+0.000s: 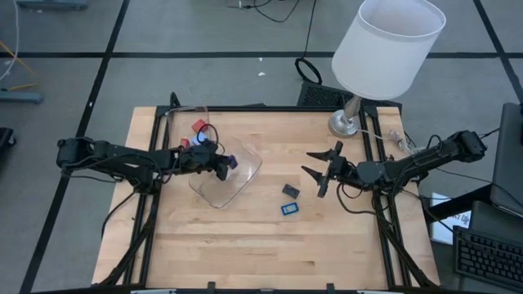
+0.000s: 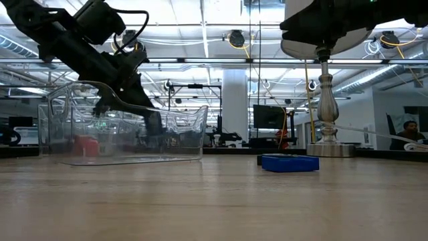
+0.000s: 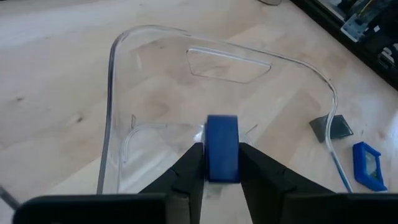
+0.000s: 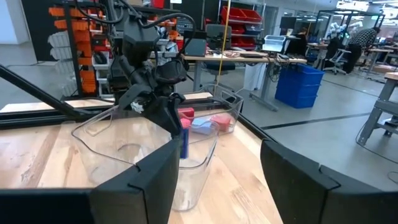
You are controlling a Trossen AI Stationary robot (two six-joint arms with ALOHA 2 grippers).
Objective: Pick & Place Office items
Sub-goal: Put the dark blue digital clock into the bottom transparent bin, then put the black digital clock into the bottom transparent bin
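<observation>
Left gripper (image 3: 221, 165), clamped on a flat blue piece (image 3: 222, 149) above the clear container (image 1: 245, 175) (mid-table), should release centrally; right gripper (image 1: 320, 173) waits apart.

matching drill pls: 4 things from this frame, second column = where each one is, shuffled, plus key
1. flat blue rectangular piece
2. blue-framed flat rectangle
3. dark grey flat square
4. small red cube

A. inside a second clear plastic container, at the table's back left
B. bare wood, nearest the table's front edge
C. between the left gripper fingers, above the container
D. bare wood, just behind the blue-framed piece

Pairs: 1-C, 2-B, 3-D, 4-A
</observation>
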